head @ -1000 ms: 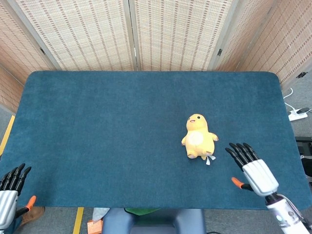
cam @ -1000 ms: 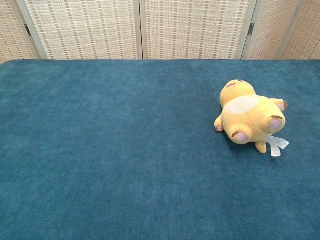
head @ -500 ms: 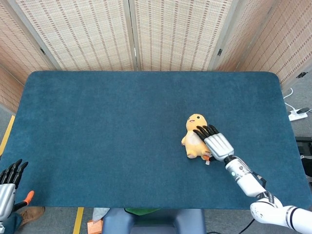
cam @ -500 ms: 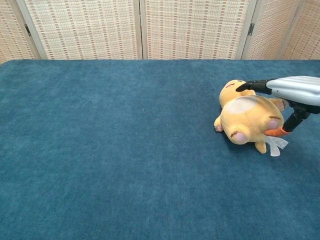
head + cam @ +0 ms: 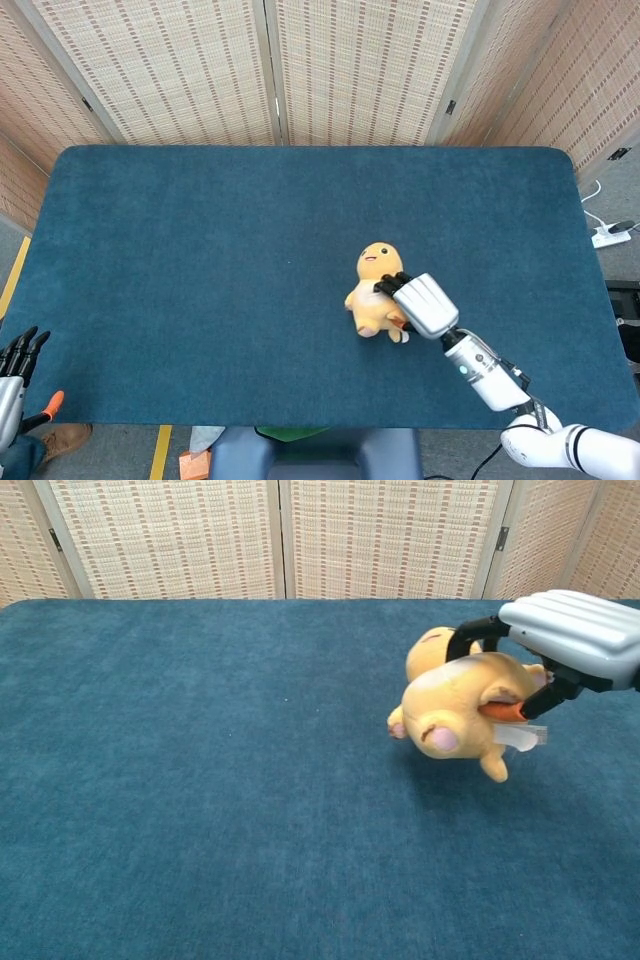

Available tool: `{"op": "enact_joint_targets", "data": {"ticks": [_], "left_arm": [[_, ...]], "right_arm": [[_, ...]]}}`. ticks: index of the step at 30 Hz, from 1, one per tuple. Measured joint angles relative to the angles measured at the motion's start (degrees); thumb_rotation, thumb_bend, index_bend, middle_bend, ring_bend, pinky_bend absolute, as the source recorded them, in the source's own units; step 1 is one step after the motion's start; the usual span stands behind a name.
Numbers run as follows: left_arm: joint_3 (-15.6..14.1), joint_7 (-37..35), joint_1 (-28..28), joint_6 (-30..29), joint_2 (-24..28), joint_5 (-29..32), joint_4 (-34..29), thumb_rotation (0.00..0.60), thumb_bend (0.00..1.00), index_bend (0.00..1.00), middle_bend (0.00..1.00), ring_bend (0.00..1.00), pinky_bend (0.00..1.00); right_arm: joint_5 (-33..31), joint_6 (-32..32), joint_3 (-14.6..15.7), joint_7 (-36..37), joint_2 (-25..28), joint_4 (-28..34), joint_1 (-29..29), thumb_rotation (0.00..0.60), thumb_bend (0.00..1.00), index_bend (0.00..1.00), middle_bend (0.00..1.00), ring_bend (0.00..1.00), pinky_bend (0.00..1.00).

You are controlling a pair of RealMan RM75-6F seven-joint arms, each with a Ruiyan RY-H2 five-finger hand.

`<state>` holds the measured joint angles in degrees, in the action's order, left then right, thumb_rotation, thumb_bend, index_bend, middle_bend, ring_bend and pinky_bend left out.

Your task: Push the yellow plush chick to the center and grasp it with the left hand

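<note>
The yellow plush chick [image 5: 370,297] is held just above the blue table [image 5: 200,250] a little right of its middle, head toward the far side. My right hand [image 5: 421,303] grips the chick from its right side, fingers bent over its body. In the chest view the chick [image 5: 455,708] hangs tilted in the grip of the right hand [image 5: 570,630], whose orange thumb tip pushes into the plush. My left hand [image 5: 14,368] hangs off the table's near left corner with its fingers straight and apart, holding nothing. It does not show in the chest view.
Woven folding screens [image 5: 300,70] stand behind the far edge of the table. A white power strip [image 5: 610,235] lies on the floor to the right. Yellow floor tape [image 5: 160,452] runs below the near edge.
My right hand reached the chick and has grasped and lifted it, carrying it left. My left hand has sunk slightly lower at the frame's corner.
</note>
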<state>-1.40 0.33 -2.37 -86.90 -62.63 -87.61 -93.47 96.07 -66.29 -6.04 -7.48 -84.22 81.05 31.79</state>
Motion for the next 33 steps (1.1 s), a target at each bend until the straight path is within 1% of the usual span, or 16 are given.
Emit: {"op": "enact_joint_targets", "data": {"ticks": [4,8,12,14,16,17,18,19,20,21,22,23,25,27,30,33], "left_arm": [[-0.14,-0.30,-0.01,-0.22,0.10,-0.28,0.05,0.600,0.33,0.00,0.00,0.00,0.13],[-0.25,-0.86,0.06,0.01,0.28,-0.21,0.19,0.600,0.32,0.00,0.00,0.00,0.13],[-0.45,-1.51,0.07,0.08,0.49,-0.36,0.40,0.600,0.32,0.00,0.00,0.00,0.13],[-0.60,-2.11,0.06,0.12,0.63,-0.49,0.54,0.600,0.32,0.00,0.00,0.00,0.13],[-0.69,-2.70,0.07,0.12,0.80,-0.61,0.65,0.600,0.32,0.00,0.00,0.00,0.13],[-0.71,-2.96,0.10,0.14,0.88,-0.67,0.70,0.600,0.32,0.00,0.00,0.00,0.13],[-0.73,-3.23,0.12,0.15,0.97,-0.72,0.75,0.600,0.32,0.00,0.00,0.00,0.13],[-0.75,-3.63,0.16,0.16,1.08,-0.77,0.83,0.600,0.32,0.00,0.00,0.00,0.13],[-0.76,-3.93,0.18,0.15,1.16,-0.82,0.93,0.600,0.32,0.00,0.00,0.00,0.13],[-0.76,-4.23,0.19,0.11,1.21,-0.88,1.07,0.600,0.33,0.00,0.00,0.00,0.13],[-0.76,-4.50,0.20,0.01,1.24,-0.98,1.35,0.600,0.33,0.00,0.00,0.00,0.13],[-0.78,-4.61,0.19,-0.06,1.24,-1.03,1.55,0.600,0.33,0.00,0.00,0.00,0.13],[-0.83,-4.55,0.13,-0.20,1.16,-1.08,1.67,0.600,0.33,0.00,0.00,0.00,0.13],[-0.95,-4.31,0.06,-0.33,1.06,-1.28,1.67,0.600,0.32,0.00,0.00,0.00,0.13],[-1.13,-3.76,-0.03,-0.78,0.74,-1.97,1.73,0.600,0.32,0.00,0.00,0.00,0.13],[-1.21,-2.96,-0.07,-1.71,0.04,-3.21,2.22,0.600,0.33,0.00,0.00,0.00,0.16]], "right_arm": [[5.77,-2.02,0.94,-1.33,-1.66,4.58,2.17,0.600,0.70,0.83,0.89,0.79,1.00],[6.54,0.16,0.70,-5.87,-5.81,6.29,4.79,0.600,0.70,0.83,0.88,0.78,1.00],[5.01,3.15,-0.56,-8.99,-12.02,4.52,7.17,0.600,0.70,0.83,0.86,0.76,0.99],[3.61,4.62,-1.40,-9.97,-15.51,2.01,8.42,0.600,0.69,0.83,0.84,0.75,0.98],[2.15,5.90,-2.11,-10.65,-18.73,-1.16,9.56,0.600,0.67,0.81,0.79,0.72,0.95],[1.31,6.71,-2.29,-10.84,-20.00,-2.50,9.98,0.600,0.64,0.75,0.72,0.66,0.89],[0.33,7.78,-2.40,-10.98,-21.04,-3.62,10.30,0.600,0.60,0.66,0.63,0.59,0.79],[-1.12,9.53,-2.50,-11.18,-21.82,-4.50,10.71,0.600,0.53,0.48,0.51,0.48,0.66],[-2.33,11.00,-2.56,-11.39,-22.00,-4.67,11.02,0.600,0.43,0.28,0.36,0.34,0.52],[-3.66,12.49,-2.61,-11.64,-21.99,-4.54,11.28,0.600,0.33,0.11,0.21,0.20,0.38],[-5.58,14.41,-2.66,-11.92,-21.77,-4.01,11.57,0.600,0.28,0.04,0.12,0.12,0.27],[-7.11,15.87,-2.72,-12.05,-21.48,-3.36,11.77,0.600,0.19,0.00,0.02,0.03,0.12],[-10.68,18.67,-3.01,-12.14,-20.47,-1.06,12.13,0.600,0.12,0.00,0.00,0.00,0.00],[-12.73,19.68,-3.18,-11.99,-19.29,1.48,12.19,0.600,0.06,0.00,0.00,0.00,0.00],[-13.11,18.83,-2.83,-12.09,-16.20,6.21,11.58,0.600,0.05,0.00,0.00,0.00,0.00],[-12.03,15.81,-1.48,-12.82,-11.72,11.63,9.80,0.600,0.05,0.00,0.00,0.00,0.00]]}}
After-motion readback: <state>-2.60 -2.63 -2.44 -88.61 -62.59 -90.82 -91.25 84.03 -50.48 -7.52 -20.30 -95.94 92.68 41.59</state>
